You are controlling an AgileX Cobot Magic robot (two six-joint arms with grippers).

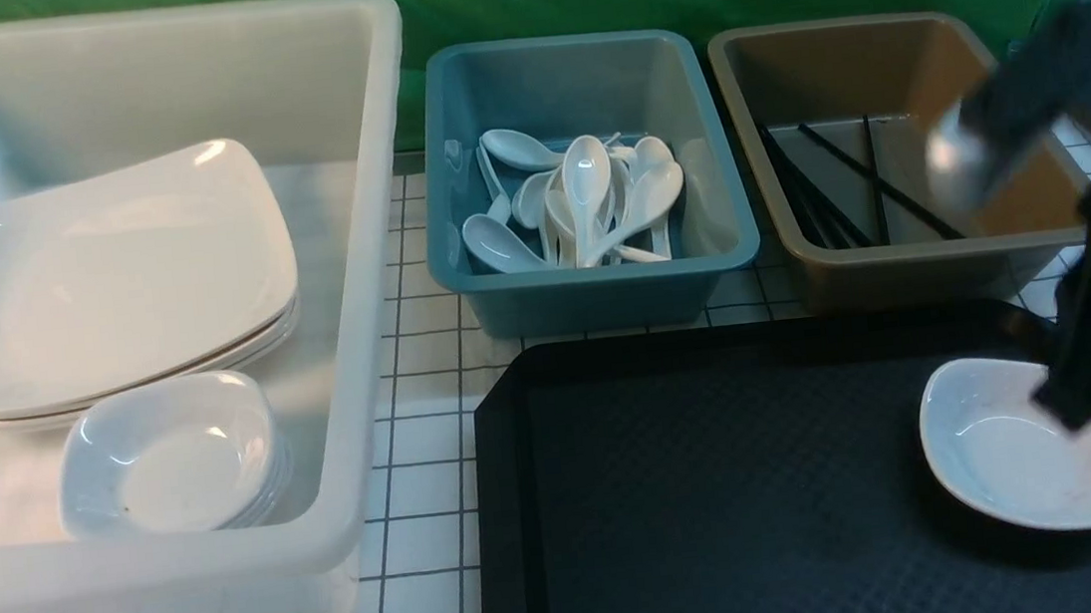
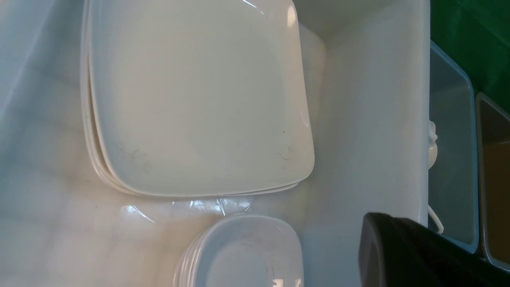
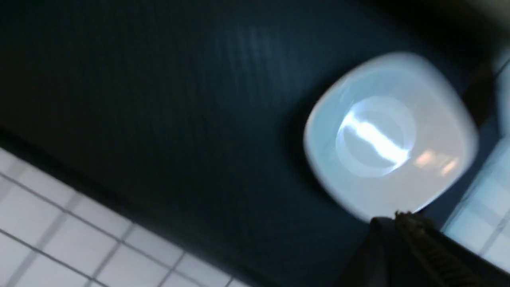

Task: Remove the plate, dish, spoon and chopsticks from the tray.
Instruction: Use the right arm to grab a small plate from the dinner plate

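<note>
One small white dish [image 1: 1010,452] [image 3: 382,135] lies at the right end of the black tray [image 1: 723,490]. My right gripper [image 1: 1066,407] [image 3: 392,221] is blurred. It hangs at the dish's far right rim with its fingers together and nothing visible between them. A stack of white square plates [image 1: 117,278] [image 2: 191,99] lies in the white tub. Several spoons [image 1: 585,197] fill the blue tub, and black chopsticks [image 1: 874,180] lie in the brown tub. My left gripper [image 2: 376,235] shows only as a dark tip above the white tub. It is shut and holds nothing I can see.
The white tub [image 1: 351,365] stands left of the tray and also holds stacked small dishes [image 1: 170,458] [image 2: 247,255]. Behind the tray stand the blue tub [image 1: 594,292] and the brown tub [image 1: 903,272]. White gridded tabletop shows between them.
</note>
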